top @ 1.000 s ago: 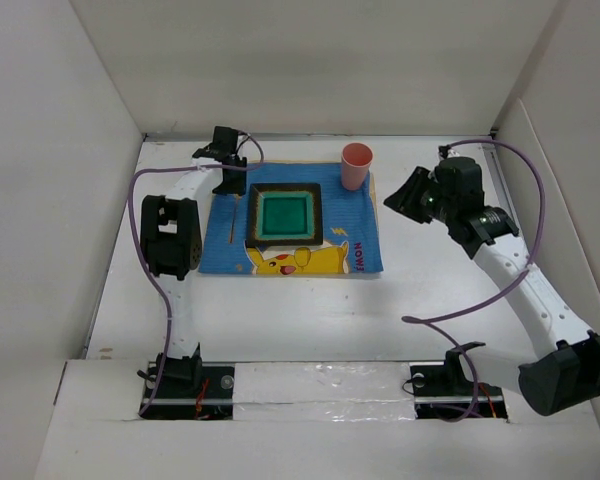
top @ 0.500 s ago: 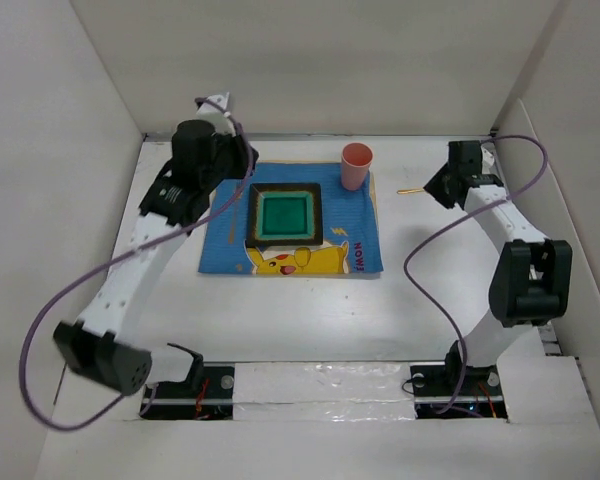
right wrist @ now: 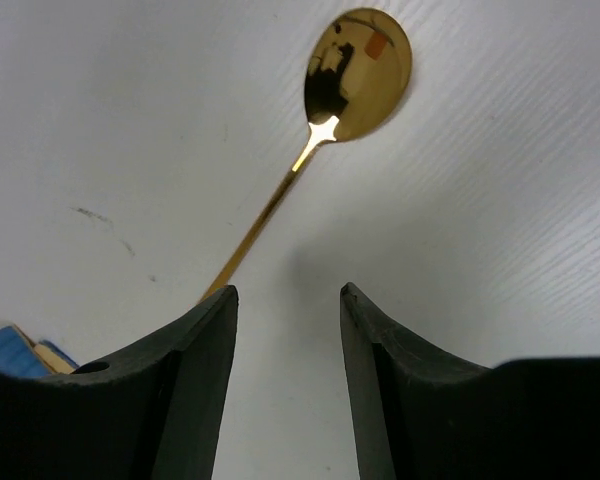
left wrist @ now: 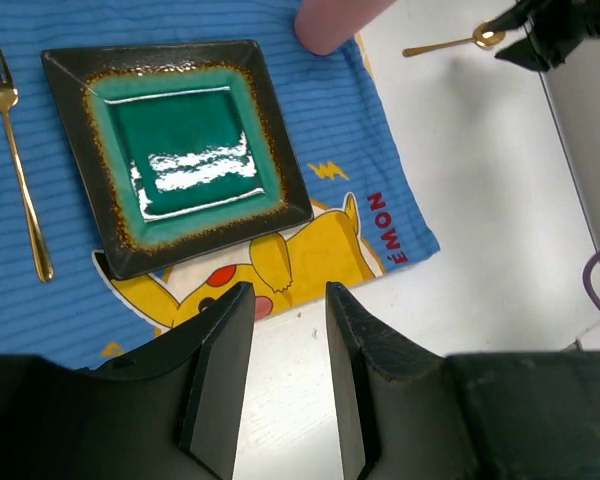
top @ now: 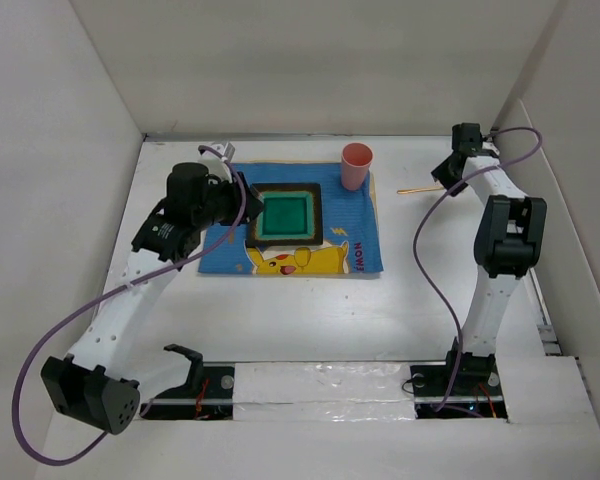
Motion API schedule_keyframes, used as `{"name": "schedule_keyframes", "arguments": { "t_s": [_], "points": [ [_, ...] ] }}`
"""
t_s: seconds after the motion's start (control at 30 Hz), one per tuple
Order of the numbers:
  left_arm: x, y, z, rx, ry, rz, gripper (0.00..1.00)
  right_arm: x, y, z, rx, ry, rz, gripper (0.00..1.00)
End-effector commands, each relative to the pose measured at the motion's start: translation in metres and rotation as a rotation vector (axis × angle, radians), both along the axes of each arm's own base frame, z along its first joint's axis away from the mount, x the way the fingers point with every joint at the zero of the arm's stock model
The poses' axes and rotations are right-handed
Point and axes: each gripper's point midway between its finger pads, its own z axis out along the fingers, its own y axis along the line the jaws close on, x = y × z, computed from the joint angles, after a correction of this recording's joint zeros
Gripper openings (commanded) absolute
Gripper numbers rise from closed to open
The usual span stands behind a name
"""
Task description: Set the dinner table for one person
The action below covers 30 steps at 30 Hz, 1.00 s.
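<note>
The dinner table [top: 310, 310] is a white tabletop. On it lies a blue cartoon mat [top: 360, 245] with a green square plate [top: 285, 215], and a pink cup [top: 356, 165] stands at the mat's far right corner. A gold fork [left wrist: 15, 170] lies on the mat left of the plate [left wrist: 190, 160]. A gold spoon [top: 415, 189] lies on the bare table right of the cup. My left gripper [top: 242, 208] hovers open and empty above the plate's left side. My right gripper [right wrist: 285, 295] is open and empty just short of the spoon [right wrist: 350, 70], its left finger by the handle.
White walls enclose the table on the left, back and right. The right arm [top: 500, 235] stands upright along the right wall. The right gripper [left wrist: 545, 30] shows by the spoon's bowl [left wrist: 445, 45] in the left wrist view. A purple cable [top: 430, 260] loops over the right side.
My left arm left the fork at the mat's left edge and rose high over the plate's left side. My right gripper swung to the far right, down to the spoon.
</note>
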Motion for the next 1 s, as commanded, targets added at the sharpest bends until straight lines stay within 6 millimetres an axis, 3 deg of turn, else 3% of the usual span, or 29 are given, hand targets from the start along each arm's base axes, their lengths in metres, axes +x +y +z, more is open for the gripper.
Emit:
{"name": "schedule_keyframes", "arguments": {
  "t_s": [0.0,0.33,0.8,0.97],
  "points": [
    [-0.014,-0.003,0.023,-0.033,-0.074,-0.048,0.32,0.017,-0.009,0.016,0.0,-0.026,-0.07,0.52],
    [-0.011,0.001,0.033,0.026,-0.092,-0.063,0.32,0.019,-0.02,-0.021,0.033,0.069,-0.148,0.51],
    [-0.011,-0.002,0.03,0.056,-0.096,-0.08,0.32,0.035,-0.006,-0.033,0.023,0.11,-0.117,0.45],
    [-0.012,0.004,0.037,0.082,-0.103,-0.061,0.32,0.03,-0.003,-0.038,0.002,0.171,-0.12,0.4]
  ]
}}
